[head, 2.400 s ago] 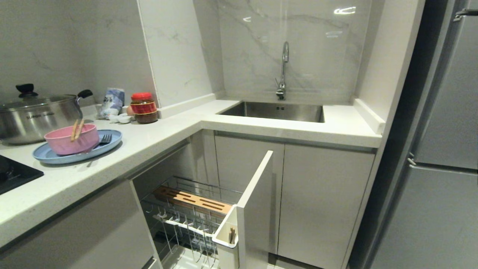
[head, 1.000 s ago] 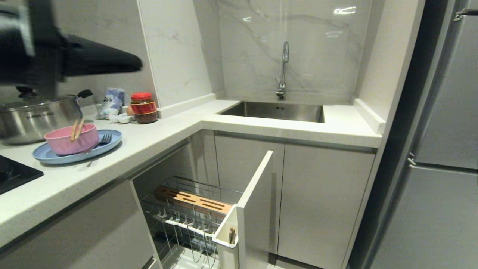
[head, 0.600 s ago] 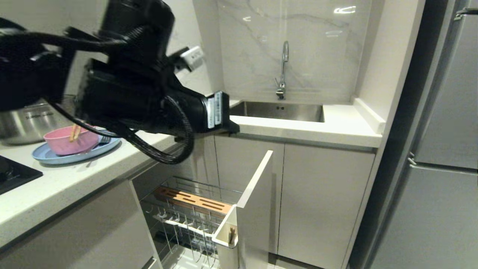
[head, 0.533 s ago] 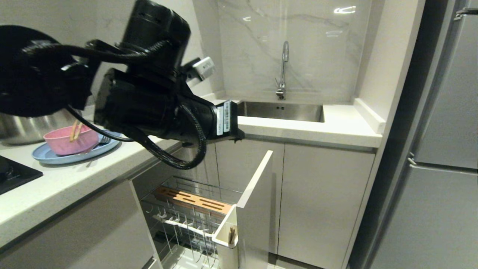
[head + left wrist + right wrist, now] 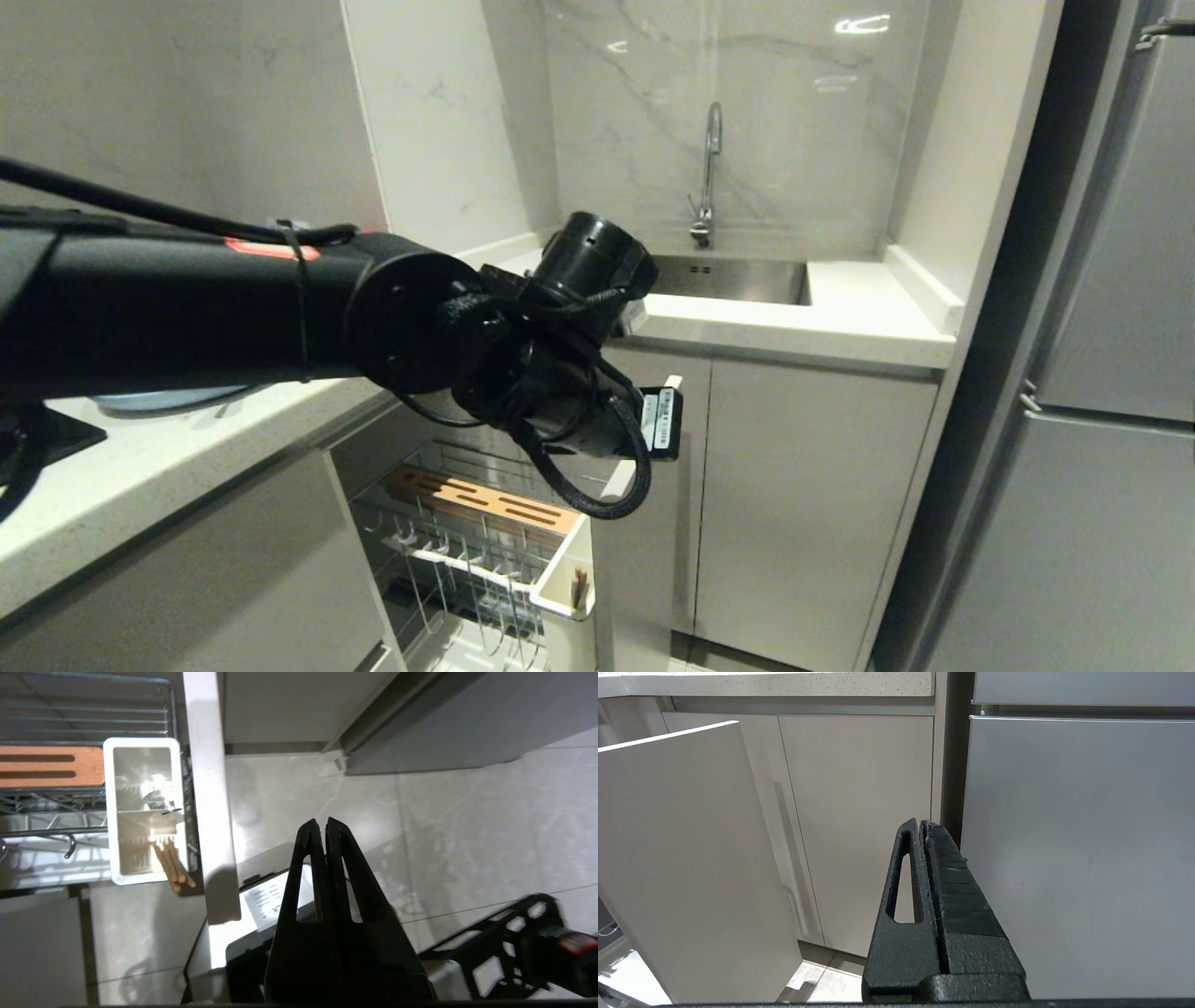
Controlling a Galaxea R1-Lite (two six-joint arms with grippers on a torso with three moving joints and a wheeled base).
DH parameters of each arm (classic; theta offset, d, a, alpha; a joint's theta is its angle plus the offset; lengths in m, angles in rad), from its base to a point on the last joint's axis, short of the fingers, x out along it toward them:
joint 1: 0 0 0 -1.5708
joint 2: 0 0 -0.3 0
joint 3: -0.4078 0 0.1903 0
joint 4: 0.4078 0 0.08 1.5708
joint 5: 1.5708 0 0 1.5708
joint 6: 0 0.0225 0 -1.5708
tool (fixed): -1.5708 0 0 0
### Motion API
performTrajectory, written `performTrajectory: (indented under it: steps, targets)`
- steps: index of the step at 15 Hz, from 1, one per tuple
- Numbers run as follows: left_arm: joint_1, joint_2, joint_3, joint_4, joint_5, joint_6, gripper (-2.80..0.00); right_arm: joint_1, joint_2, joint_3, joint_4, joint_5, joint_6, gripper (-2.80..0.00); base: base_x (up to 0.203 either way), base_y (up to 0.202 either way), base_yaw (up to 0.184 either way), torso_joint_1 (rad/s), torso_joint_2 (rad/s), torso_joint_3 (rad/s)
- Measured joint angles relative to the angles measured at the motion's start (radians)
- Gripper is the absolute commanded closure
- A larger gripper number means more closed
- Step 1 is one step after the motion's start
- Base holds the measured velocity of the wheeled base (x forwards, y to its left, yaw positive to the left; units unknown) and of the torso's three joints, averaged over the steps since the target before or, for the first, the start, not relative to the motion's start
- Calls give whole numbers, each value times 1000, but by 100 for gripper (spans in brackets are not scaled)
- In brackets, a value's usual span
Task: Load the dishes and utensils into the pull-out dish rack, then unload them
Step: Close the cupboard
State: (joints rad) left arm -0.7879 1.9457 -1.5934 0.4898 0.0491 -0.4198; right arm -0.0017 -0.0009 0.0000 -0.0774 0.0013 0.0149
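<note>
- The left claw [image 5: 324,826] is hanging pinched shut and empty out past the white front panel [image 5: 208,788] of the pull-out dish rack [image 5: 485,541], pointing down at the floor
- The utensil cup [image 5: 142,812] is sitting just inside that panel, holding chopsticks [image 5: 173,865] that are leaning on its rim
- The light-blue plate [image 5: 159,399] is lying on the tabletop [image 5: 140,467], well back from the rack, mostly hidden behind the left arm
- The right claw [image 5: 922,828] is resting shut beside the panel's outer face
- A white label on the left wrist is showing, too small for reading
</note>
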Motion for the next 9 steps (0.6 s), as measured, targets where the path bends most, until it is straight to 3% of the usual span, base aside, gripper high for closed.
performTrajectory:
  steps: [9]
  targets:
    - [11,140,-13,0,42,21,0,0,0,0,0,0,0,0,0,0,0,0,0,0]
